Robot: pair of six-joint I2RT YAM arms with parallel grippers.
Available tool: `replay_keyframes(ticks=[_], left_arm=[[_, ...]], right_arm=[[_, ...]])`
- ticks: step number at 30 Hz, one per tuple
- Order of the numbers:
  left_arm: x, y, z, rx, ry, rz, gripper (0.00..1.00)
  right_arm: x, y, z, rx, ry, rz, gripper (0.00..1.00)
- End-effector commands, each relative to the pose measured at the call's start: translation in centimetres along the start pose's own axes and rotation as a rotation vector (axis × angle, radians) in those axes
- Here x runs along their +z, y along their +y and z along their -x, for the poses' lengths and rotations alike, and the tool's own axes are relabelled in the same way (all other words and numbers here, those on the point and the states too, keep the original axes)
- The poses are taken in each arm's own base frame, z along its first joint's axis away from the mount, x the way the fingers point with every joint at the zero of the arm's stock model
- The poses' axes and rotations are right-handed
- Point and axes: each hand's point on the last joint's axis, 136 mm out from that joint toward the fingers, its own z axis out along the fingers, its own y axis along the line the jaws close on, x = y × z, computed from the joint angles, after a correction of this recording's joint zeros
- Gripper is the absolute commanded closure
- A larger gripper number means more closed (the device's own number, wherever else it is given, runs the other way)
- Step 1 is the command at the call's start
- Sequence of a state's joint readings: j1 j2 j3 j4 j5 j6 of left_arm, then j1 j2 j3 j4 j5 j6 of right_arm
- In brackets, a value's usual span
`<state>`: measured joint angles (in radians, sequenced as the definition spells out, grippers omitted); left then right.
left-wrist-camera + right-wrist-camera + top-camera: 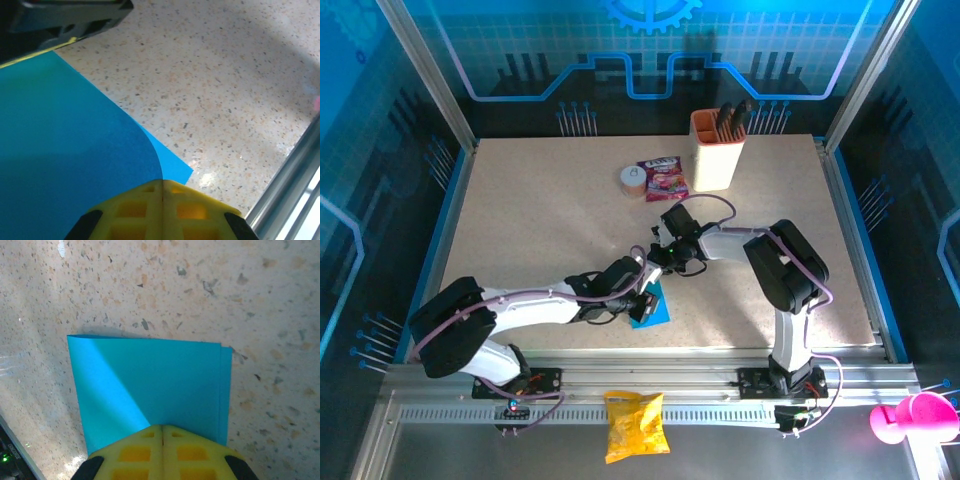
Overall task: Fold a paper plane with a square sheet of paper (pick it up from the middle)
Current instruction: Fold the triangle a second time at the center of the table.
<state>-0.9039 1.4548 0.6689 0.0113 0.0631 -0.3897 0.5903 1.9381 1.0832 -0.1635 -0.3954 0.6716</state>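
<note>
Sheet location: the square sheet of paper [657,310] lies on the bench [540,220] at lower centre of the top view, where both my wrists meet. It is already folded over. In the right wrist view two layers show, their edges slightly offset at the right of the frame.

Left fingers [135,212]: clenched, at bottom centre of the left wrist view. An upper layer curls up off the bench and runs into the seam between them, with a lower corner lying flat just beside. I judge that layer to be pinched.

Right fingers [132,452]: clenched, at bottom centre of their frame, over the near edge of the sheet. Whether a layer sits between them or they only press on it, I cannot tell.

Handling: thin, light, limp material. I expect it to sag when lifted, to hold any crease it receives, and to slide readily on the smooth speckled surface. A hard pinch will likely mark it, and a sideways pull will skew the layers.

Grip point: take hold of an edge or a free layer close to the intended fold line, with the other fingers pressing the remainder flat. Align the edges before pressing the crease.
</note>
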Motion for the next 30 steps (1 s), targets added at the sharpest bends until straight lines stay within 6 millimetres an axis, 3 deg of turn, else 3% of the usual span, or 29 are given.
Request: replay_keyframes(ticks=[1,15,30], left_arm=[[-0.6,1.6,-0.8,-0.002,0.016,0.05,1.0],[-1.4,6.1,-1.5,-0.043,0.012,0.256,1.0],[-0.9,7.8,-1.0,-0.058,0.018,0.336,1.0]], right_arm=[[1.6,-2.3,-1.6,0.022,0.049,-0.069,1.0],[2.0,-3.3,-2.1,0.041,0.063,-0.092,1.0],[2.4,-3.8,-2.6,0.042,0.075,-0.104,1.0]])
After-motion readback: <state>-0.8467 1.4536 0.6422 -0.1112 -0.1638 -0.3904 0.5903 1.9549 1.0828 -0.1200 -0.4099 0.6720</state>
